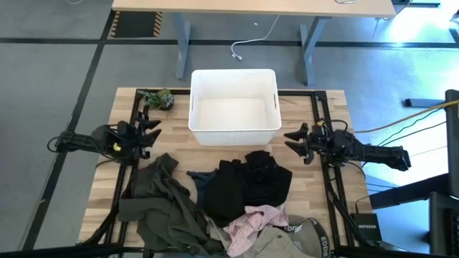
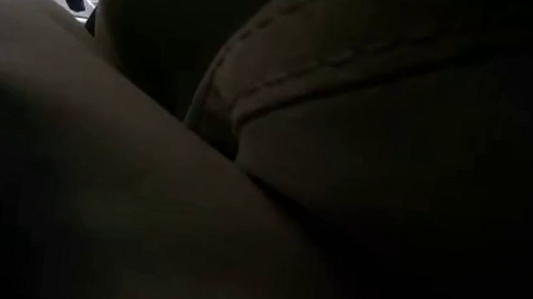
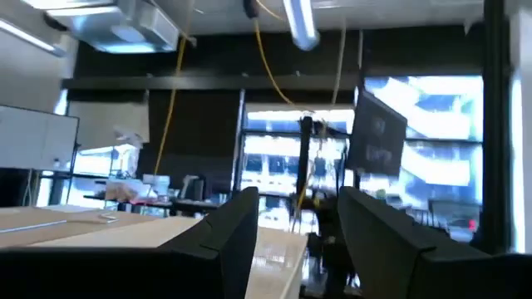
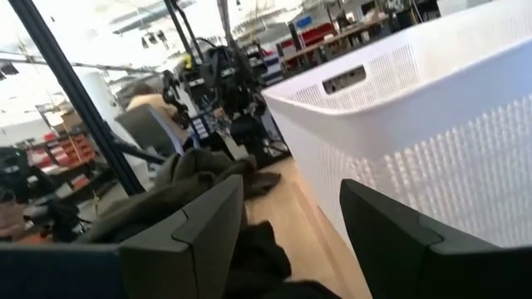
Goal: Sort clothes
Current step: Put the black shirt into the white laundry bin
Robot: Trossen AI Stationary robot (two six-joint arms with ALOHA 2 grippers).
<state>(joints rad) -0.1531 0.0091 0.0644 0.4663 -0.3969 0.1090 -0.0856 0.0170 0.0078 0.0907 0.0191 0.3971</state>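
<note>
The clothes lie in a heap on the near half of the wooden table: an olive-green garment (image 1: 166,204) at the left, a black one (image 1: 247,183) in the middle, a navy blue one (image 1: 201,179), a pale pink one (image 1: 254,218) and a beige one with a lettered black strap (image 1: 301,233) at the near edge. My left gripper (image 1: 153,132) is open and empty at the table's left, left of the white bin (image 1: 234,107). My right gripper (image 1: 294,142) is open and empty at the right of the bin. Cloth close to the low camera fills its view.
The white plastic bin stands at the table's far middle and shows close in the right wrist view (image 4: 432,108). A small green plant-like clump (image 1: 158,98) lies at the far left corner. A desk stands beyond the table's far edge.
</note>
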